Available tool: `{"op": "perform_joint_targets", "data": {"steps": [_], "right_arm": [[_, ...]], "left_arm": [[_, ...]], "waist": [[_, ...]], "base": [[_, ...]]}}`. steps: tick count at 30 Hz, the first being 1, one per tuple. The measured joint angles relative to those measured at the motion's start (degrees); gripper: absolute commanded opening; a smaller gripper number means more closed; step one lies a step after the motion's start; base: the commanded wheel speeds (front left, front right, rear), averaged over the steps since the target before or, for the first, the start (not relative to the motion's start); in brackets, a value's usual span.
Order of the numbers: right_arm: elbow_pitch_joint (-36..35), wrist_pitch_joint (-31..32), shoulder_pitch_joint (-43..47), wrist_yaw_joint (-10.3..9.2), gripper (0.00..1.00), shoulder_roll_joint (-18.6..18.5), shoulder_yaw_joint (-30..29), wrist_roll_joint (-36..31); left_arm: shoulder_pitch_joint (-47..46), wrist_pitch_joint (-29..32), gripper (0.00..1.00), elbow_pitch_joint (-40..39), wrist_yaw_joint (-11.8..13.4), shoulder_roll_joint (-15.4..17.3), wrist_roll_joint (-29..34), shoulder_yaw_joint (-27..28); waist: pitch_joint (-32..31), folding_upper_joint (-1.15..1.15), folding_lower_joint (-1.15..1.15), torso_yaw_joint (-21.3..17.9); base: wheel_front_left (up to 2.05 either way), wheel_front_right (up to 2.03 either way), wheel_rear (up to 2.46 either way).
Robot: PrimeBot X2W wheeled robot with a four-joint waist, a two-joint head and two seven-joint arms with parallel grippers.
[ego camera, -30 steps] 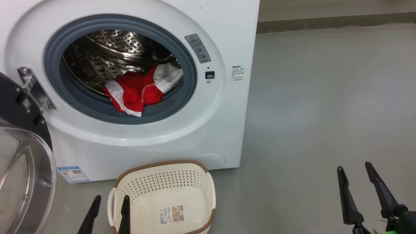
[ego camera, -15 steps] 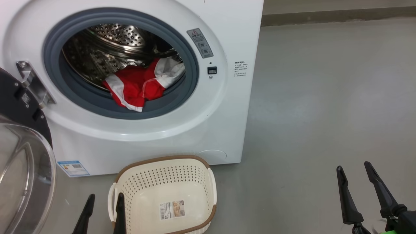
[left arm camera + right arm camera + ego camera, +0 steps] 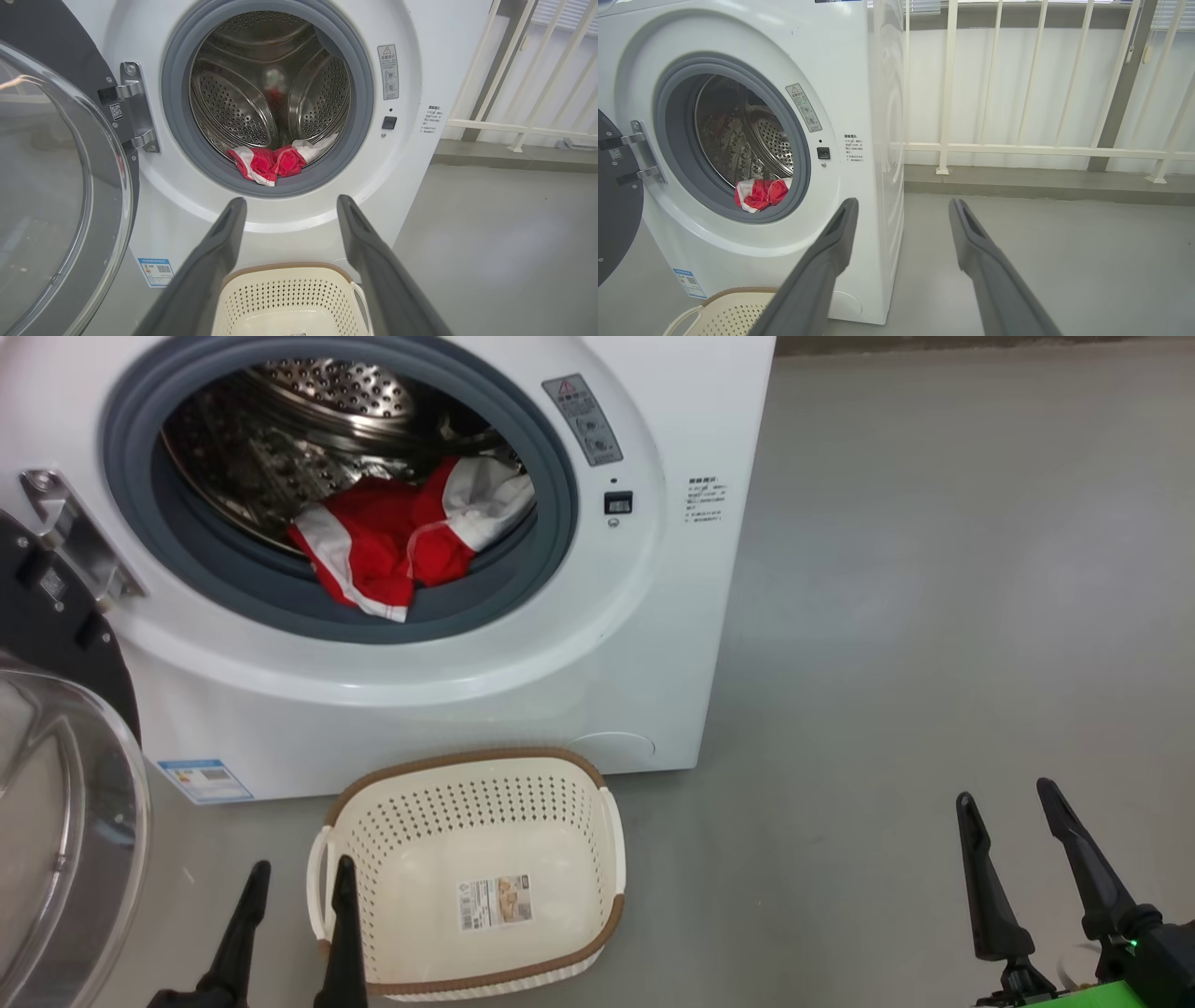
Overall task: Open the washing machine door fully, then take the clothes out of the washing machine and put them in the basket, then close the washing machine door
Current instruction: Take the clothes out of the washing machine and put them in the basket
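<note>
The white washing machine (image 3: 653, 616) (image 3: 420, 70) (image 3: 859, 70) stands with its door (image 3: 65, 821) (image 3: 51, 186) (image 3: 616, 210) swung open to the left. Red and white clothes (image 3: 392, 546) (image 3: 271, 163) (image 3: 759, 193) lie at the drum's front lip, partly over the grey gasket. The cream basket (image 3: 569, 915) (image 3: 289, 298) (image 3: 724, 315) sits empty on the floor before the machine. My left gripper (image 3: 299, 875) (image 3: 289, 205) is open, its fingers over the basket's left handle, pointing at the drum. Off to the right, my right gripper (image 3: 1004, 795) (image 3: 903, 205) is open over bare floor.
Grey floor (image 3: 934, 616) stretches to the right of the machine. A white railing (image 3: 1017, 149) on a low kerb runs behind it. A blue label (image 3: 205, 780) is stuck low on the machine's front.
The whole head view has shifted: the machine's opening sits higher and the basket shows more fully, so the camera moved. Both grippers stay open, and the clothes lie unmoved in the drum.
</note>
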Motion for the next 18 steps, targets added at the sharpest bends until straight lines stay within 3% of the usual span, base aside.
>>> {"op": "perform_joint_targets", "data": {"steps": [18], "right_arm": [[-0.7,-0.1,-5.1,0.0,1.0,0.0,0.8,-0.5]], "left_arm": [[-11.6,0.1,1.0,2.9,0.0,-1.8,0.5,-1.3]], "waist": [[9.1,0.0,0.0,0.7]], "base": [[0.0,0.0,0.0]]}}
